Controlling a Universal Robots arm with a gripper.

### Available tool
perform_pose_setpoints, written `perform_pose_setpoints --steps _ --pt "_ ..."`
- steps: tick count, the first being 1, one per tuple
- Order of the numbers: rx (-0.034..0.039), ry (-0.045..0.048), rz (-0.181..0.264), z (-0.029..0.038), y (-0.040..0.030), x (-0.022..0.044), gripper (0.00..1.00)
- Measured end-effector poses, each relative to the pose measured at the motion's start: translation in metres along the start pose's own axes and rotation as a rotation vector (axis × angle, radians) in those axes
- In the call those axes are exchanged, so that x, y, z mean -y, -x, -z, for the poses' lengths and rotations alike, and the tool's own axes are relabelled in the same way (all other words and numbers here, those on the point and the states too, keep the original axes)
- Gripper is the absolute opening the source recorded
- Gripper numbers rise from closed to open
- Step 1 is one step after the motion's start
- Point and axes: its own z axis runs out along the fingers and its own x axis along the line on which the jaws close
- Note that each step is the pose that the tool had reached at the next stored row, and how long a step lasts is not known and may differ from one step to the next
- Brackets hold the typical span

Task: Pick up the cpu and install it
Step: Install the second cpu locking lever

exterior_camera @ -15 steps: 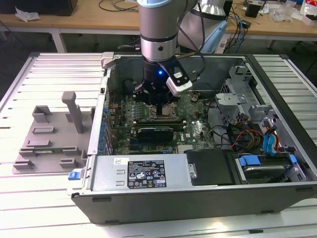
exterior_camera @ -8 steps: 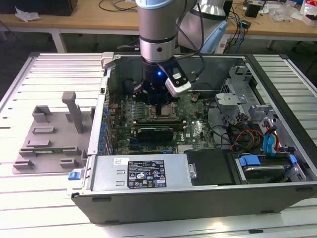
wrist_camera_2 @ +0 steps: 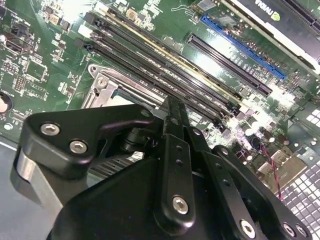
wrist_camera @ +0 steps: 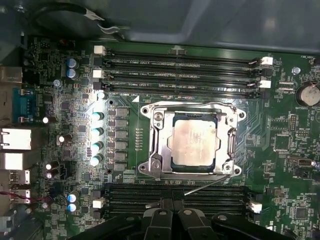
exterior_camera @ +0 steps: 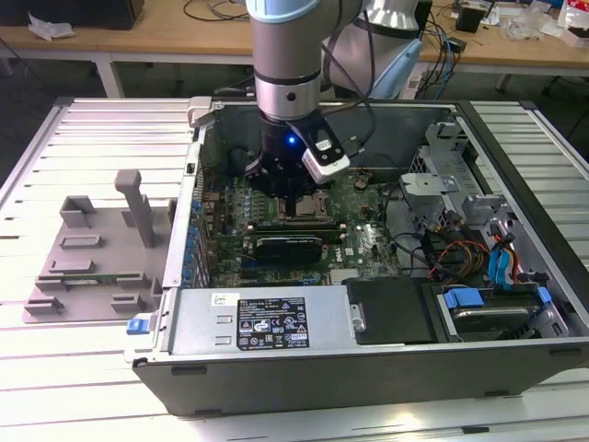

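The cpu (wrist_camera: pixel 192 143), a square chip with a silver-grey top, lies flat inside the metal socket frame (wrist_camera: pixel 156 145) on the green motherboard (wrist_camera: pixel 280 145). A thin wire lever (wrist_camera: pixel 212 185) slants out from the frame over the lower memory slots. My gripper (wrist_camera: pixel 172 212) hangs just above the board beside the socket. Its black fingers are pressed together and hold nothing. In the second wrist view the gripper (wrist_camera_2: pixel 172 105) points down at the edge of the socket frame (wrist_camera_2: pixel 102 90). In the exterior view the gripper (exterior_camera: pixel 293 198) sits low inside the open computer case (exterior_camera: pixel 368 368).
Memory slots (wrist_camera: pixel 180 65) run on both sides of the socket. A black expansion card (exterior_camera: pixel 290 245) lies close in front of the gripper. Cables and drive bays (exterior_camera: pixel 479 258) crowd the exterior view's right. A grey fixture block (exterior_camera: pixel 92 249) stands on the table at the exterior view's left.
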Motion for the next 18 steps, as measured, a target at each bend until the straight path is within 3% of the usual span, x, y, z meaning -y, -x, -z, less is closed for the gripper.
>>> perform_pose_setpoints --steps 8,12,16,18 --pt "-0.0001 -0.0002 0.0 -0.0067 -0.003 -0.0005 0.11" --pt "0.0001 0.0001 0.0 -0.0075 -0.0083 -0.0008 0.11" --pt "0.0005 0.0168 -0.001 -0.0087 -0.0096 0.0019 0.11" --pt "0.0009 0.0302 -0.002 -0.009 -0.0102 0.0041 0.11"
